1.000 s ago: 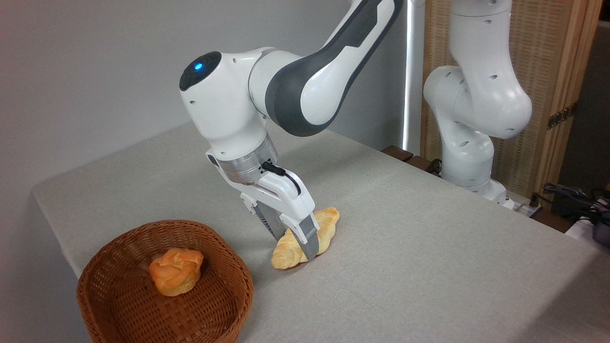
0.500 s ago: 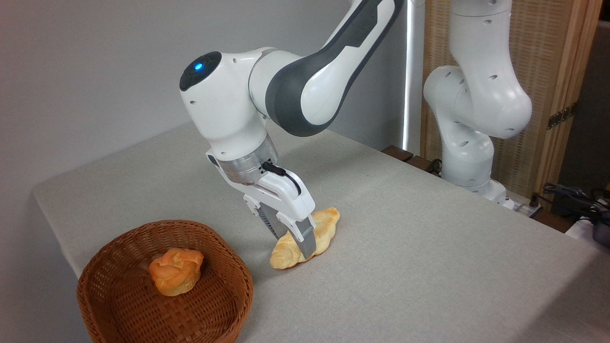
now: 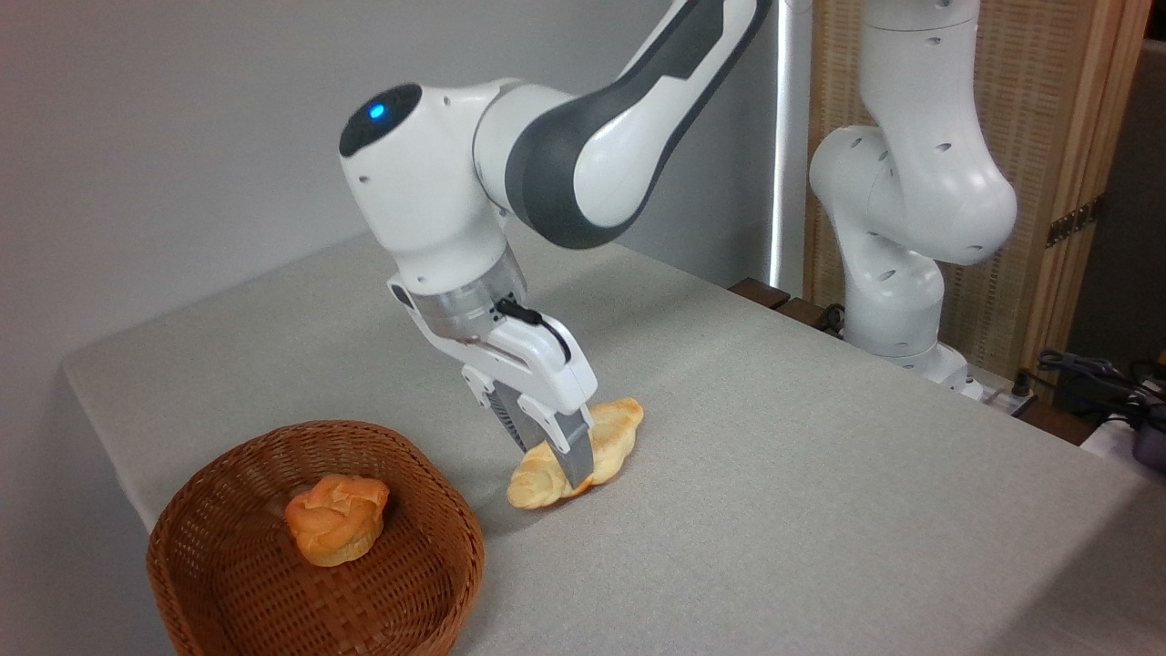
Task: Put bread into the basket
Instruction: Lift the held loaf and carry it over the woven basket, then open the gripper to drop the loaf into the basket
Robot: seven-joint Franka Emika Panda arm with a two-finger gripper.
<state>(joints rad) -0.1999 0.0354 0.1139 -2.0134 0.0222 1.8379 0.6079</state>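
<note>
The bread (image 3: 612,437), a long pale-yellow braided loaf with golden tips, lies on the grey cloth, a little right of the basket. My gripper (image 3: 557,463) is closing on the bread across its middle, fingers pointing down and tilted. One grey finger (image 3: 575,456) shows in front of the loaf; the other is behind it. The basket (image 3: 428,583), round reddish-brown wicker with low sides, sits at the front left corner of the table. Its near rim is roughly two fingers' width left of the loaf's lower tip.
A small round orange-brown bun (image 3: 335,518) lies inside the basket. The arm's white base (image 3: 897,301) stands at the table's back right. Cables and a dark device (image 3: 1120,392) sit at the far right. The table's left edge (image 3: 109,437) runs close to the basket.
The gripper has risen slightly, closing on the bread. The loaf's lower tip is still on the cloth. The bun and basket have not moved.
</note>
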